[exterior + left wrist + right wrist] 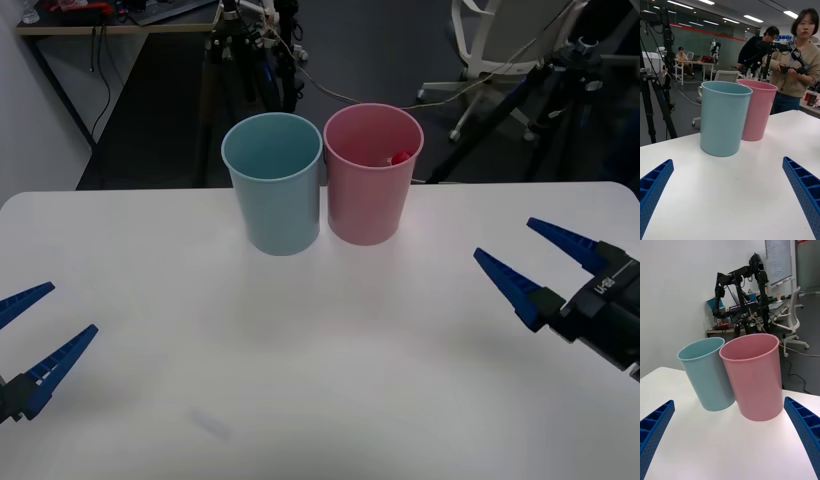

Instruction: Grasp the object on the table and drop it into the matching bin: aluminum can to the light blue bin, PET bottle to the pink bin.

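Observation:
The pink bin [372,175] and the light blue bin [273,183] stand side by side at the far middle of the white table [300,360]. A red cap of the PET bottle [400,157] peeks out inside the pink bin, against its right inner wall; the bottle's body is hidden. My right gripper [535,262] hovers open over the table's right side, nothing between its blue fingers. At the left edge my left gripper [45,320] is open too. Both bins show in the right wrist view [754,378] [707,377] and in the left wrist view [756,108] [723,116].
Tripods, cables and an office chair [500,50] stand on the dark floor beyond the table's far edge. The bins nearly touch each other. A broad bare stretch of tabletop lies between the grippers and the bins.

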Controlling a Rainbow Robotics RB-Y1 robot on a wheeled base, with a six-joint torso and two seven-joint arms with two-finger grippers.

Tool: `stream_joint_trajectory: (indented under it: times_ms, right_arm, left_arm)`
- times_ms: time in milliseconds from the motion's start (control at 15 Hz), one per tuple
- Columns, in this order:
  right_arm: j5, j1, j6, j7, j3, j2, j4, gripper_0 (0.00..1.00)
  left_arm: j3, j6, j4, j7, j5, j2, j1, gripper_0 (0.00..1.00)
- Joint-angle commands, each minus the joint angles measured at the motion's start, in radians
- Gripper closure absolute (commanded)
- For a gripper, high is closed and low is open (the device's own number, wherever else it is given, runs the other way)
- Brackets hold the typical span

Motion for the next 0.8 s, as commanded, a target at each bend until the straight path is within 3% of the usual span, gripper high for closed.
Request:
stream_joint_trajectory:
  times_ms: [67,400,800]
  right_arm:
    - [0.077,0.051,-0.043,-0.011,-0.028,0.055,0.0,0.0]
    - [0.189,0.067,-0.241,-0.02,-0.1,0.177,0.029,0.0]
    - [0.201,0.071,-0.278,-0.026,-0.109,0.18,0.029,0.0]
  left_arm:
    - [0.0,0.0,0.0,0.0,0.0,0.0,0.0,0.0]
    - [0.0,0.0,0.0,0.0,0.0,0.0,0.0,0.0]
    - [0.0,0.0,0.0,0.0,0.0,0.0,0.0,0.0]
